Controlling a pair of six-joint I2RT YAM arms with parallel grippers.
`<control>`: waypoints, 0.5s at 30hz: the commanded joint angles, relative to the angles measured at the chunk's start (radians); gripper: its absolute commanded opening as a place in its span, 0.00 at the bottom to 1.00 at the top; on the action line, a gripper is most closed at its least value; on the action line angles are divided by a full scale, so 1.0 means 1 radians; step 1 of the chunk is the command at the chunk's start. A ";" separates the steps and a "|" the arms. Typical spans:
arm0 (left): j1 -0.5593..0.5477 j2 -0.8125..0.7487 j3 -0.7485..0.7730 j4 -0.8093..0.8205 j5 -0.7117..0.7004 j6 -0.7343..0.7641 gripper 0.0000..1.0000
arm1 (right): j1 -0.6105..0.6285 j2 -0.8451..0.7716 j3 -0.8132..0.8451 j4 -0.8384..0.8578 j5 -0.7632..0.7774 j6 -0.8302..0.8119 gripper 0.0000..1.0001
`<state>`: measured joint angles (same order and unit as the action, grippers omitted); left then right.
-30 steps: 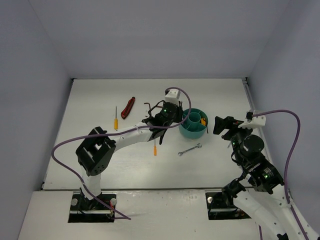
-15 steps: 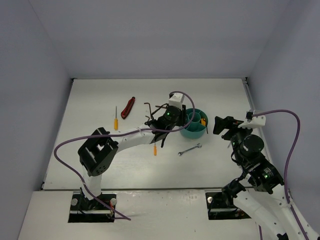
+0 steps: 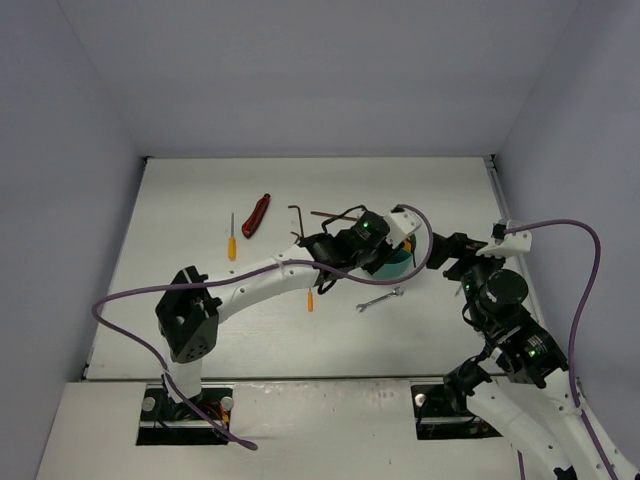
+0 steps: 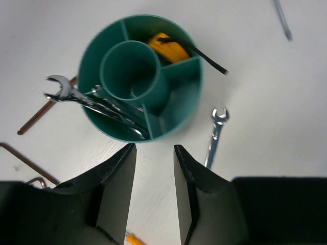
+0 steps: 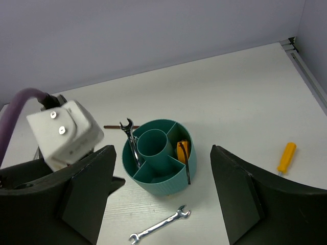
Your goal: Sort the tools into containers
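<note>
The teal tub (image 4: 185, 106) holds silver wrenches (image 4: 92, 99), a yellow tape measure (image 4: 166, 47) and a dark hex key (image 4: 202, 52). In the top view the tub (image 3: 398, 262) is mostly hidden under my left wrist. My left gripper (image 4: 155, 148) is open and empty, hovering just short of the tub's rim; it also shows in the top view (image 3: 358, 255). My right gripper (image 5: 161, 149) is wide open and empty, raised to the right of the tub (image 5: 162, 178); it also shows in the top view (image 3: 450, 250). A loose wrench (image 3: 381, 299) lies just in front of the tub.
An orange screwdriver (image 3: 310, 298) lies left of the loose wrench, another (image 3: 231, 240) farther left. A red-and-black tool (image 3: 256, 215) and hex keys (image 3: 297, 222) lie at the back left. An orange handle (image 5: 286, 156) lies right of the tub.
My left arm has swung to the right, from beside the tub's left edge to over the tub. The right arm has not moved.
</note>
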<state>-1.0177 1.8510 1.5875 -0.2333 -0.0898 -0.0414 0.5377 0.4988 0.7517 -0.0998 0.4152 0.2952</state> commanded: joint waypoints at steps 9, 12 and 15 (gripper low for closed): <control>-0.036 0.061 0.080 -0.279 0.266 0.159 0.32 | 0.001 -0.009 0.021 0.035 0.031 0.013 0.72; -0.036 0.084 0.076 -0.278 0.264 0.159 0.32 | 0.001 -0.009 0.021 0.033 0.031 0.016 0.72; -0.036 0.110 0.074 -0.276 0.247 0.164 0.32 | 0.001 -0.015 0.024 0.029 0.040 0.015 0.72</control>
<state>-1.0508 1.9555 1.6287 -0.4976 0.1507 0.0882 0.5369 0.4858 0.7517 -0.1442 0.4422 0.2947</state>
